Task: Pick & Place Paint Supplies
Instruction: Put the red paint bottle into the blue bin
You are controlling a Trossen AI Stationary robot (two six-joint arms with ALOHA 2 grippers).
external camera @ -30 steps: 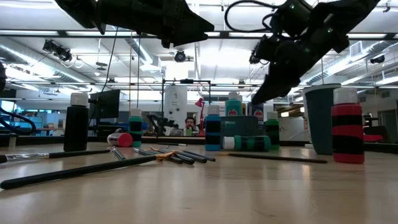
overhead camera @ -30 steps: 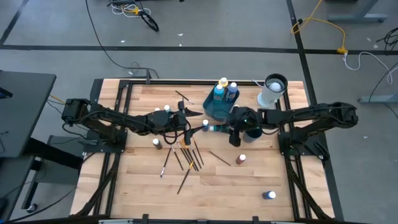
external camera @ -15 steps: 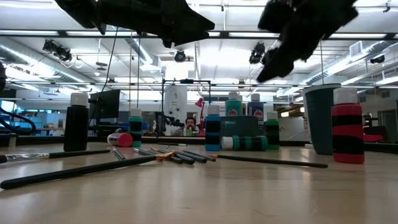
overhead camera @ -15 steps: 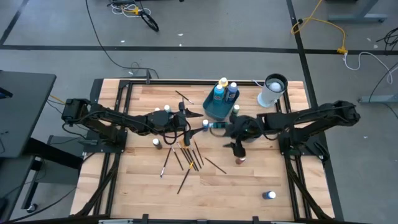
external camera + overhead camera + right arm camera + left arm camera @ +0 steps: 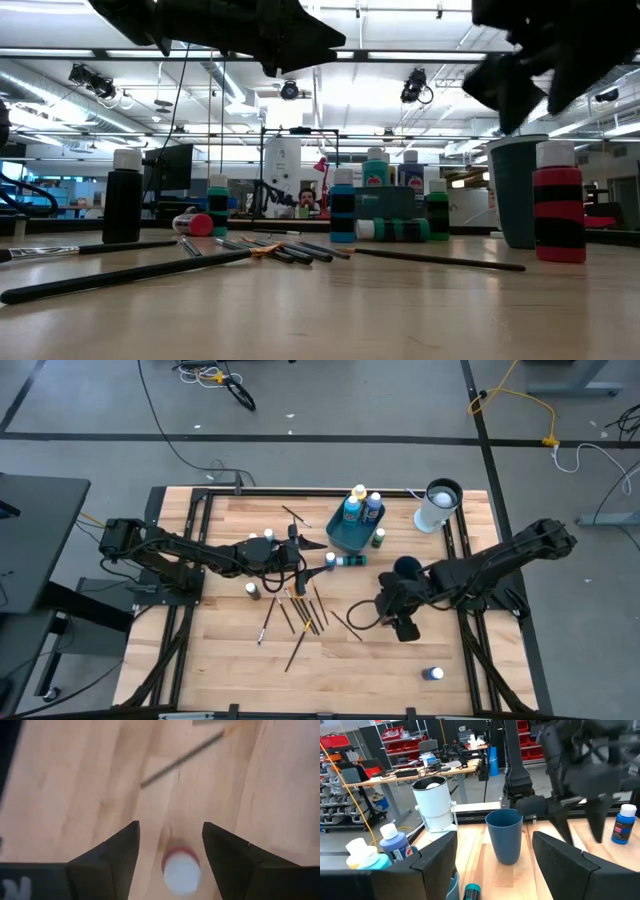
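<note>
My right gripper [image 5: 386, 610] hangs open, slanting down, above a red paint bottle with a white cap [image 5: 181, 870], which stands upright on the table [image 5: 558, 214]. Its fingers stand apart over the bottle without touching it. My left gripper [image 5: 300, 552] waits open and level at mid-table, above the loose brushes [image 5: 301, 611]. A blue bin [image 5: 350, 532] at the back holds blue and yellow bottles. A green bottle [image 5: 379, 539] stands beside it. Another bottle [image 5: 349, 560] lies on its side.
A dark blue cup [image 5: 407, 568] stands right of the lying bottle, and a tall white cylinder [image 5: 437, 506] at the back right. A black bottle [image 5: 252, 591] stands left of the brushes. A blue bottle [image 5: 432, 674] stands near the front right.
My right gripper has swung from beside the blue bin and the cup toward the table's near edge, rising a little and tipping its fingers downward, and now hangs over the red bottle. The bottles and brushes lie nearly as before, but the brush nearest the red bottle has shifted a little toward the near edge.
</note>
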